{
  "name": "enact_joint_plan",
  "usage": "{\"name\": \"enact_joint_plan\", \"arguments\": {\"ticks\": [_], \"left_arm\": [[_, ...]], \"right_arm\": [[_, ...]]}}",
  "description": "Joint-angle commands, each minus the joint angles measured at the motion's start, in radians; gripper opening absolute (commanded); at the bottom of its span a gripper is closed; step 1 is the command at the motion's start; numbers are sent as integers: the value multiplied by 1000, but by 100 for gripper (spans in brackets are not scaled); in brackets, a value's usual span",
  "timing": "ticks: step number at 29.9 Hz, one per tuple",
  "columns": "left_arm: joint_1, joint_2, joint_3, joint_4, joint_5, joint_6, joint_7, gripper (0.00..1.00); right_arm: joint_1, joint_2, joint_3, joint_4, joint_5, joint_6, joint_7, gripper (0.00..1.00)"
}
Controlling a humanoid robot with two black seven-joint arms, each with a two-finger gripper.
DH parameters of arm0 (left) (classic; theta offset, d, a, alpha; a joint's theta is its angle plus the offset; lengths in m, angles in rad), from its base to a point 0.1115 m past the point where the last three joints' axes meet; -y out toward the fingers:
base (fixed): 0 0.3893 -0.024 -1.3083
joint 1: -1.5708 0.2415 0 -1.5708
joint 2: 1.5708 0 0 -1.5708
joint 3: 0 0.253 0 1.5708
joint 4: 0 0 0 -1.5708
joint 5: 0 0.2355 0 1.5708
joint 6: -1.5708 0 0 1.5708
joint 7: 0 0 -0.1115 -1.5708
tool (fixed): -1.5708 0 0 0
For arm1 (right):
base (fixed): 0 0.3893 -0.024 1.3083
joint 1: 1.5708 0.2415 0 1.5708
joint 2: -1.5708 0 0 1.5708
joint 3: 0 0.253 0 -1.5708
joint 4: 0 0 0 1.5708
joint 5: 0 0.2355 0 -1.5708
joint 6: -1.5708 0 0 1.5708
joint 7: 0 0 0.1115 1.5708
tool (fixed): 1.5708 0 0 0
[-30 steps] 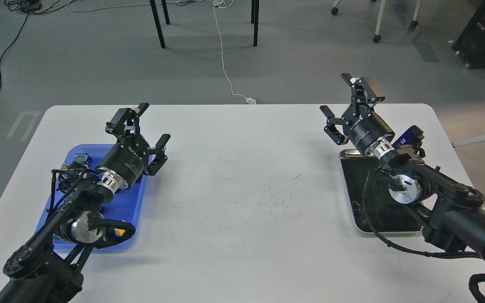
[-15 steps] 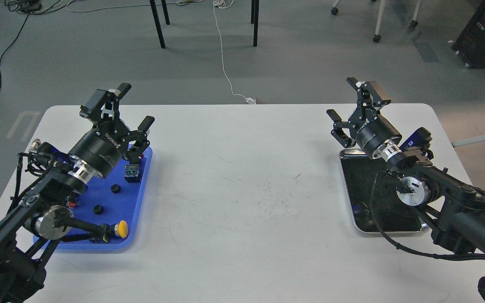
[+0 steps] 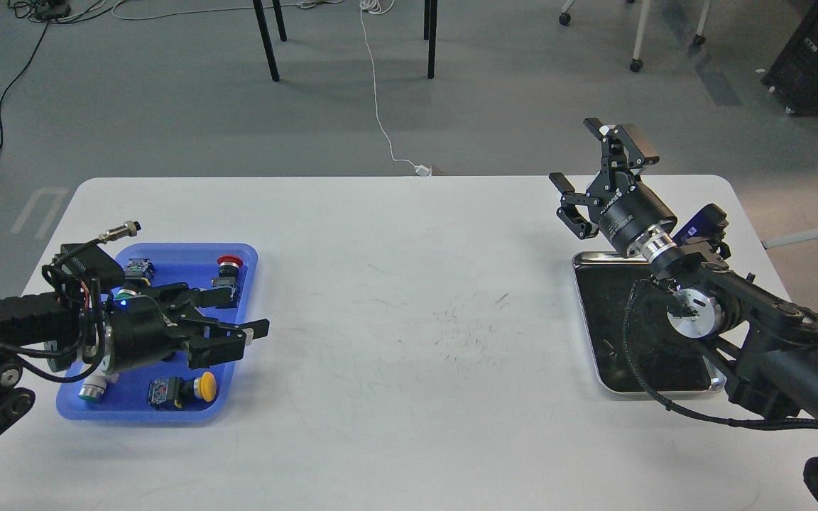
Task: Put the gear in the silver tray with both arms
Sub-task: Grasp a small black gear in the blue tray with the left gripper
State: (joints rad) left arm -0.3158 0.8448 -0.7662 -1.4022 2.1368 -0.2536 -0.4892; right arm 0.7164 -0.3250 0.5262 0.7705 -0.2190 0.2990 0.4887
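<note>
The silver tray with its black inner surface lies at the table's right side, partly covered by my right arm. My right gripper is open and empty, raised over the tray's far edge and pointing up and away. My left gripper is open and empty. It lies low and level over the blue tray, fingers pointing right. No gear shows; the left gripper's body hides the middle of the blue tray.
The blue tray holds a red button, a yellow button, a green-capped part and a small blue-grey part. The white table is scuffed in the middle. Chair legs and cables stand on the floor beyond.
My left arm has swung down and back to the left, and its gripper now lies level over the blue tray instead of pointing up. My right gripper has risen slightly, still open.
</note>
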Motion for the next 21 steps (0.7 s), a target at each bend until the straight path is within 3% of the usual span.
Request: {"name": "enact_joint_plan", "arguments": {"ticks": [1, 4, 9, 21], "left_arm": [[-124, -3, 154, 139, 45, 97, 1, 96], [-172, -18, 228, 228, 45, 158, 1, 93], [-192, -64, 242, 336, 45, 168, 1, 75], [-187, -81, 263, 420, 45, 195, 1, 74]], "right_arm": [[0, 1, 1, 1, 1, 0, 0, 99], [0, 3, 5, 0, 0, -1, 0, 99], [0, 4, 5, 1, 0, -1, 0, 99], [0, 4, 6, 6, 1, -3, 0, 99]]}}
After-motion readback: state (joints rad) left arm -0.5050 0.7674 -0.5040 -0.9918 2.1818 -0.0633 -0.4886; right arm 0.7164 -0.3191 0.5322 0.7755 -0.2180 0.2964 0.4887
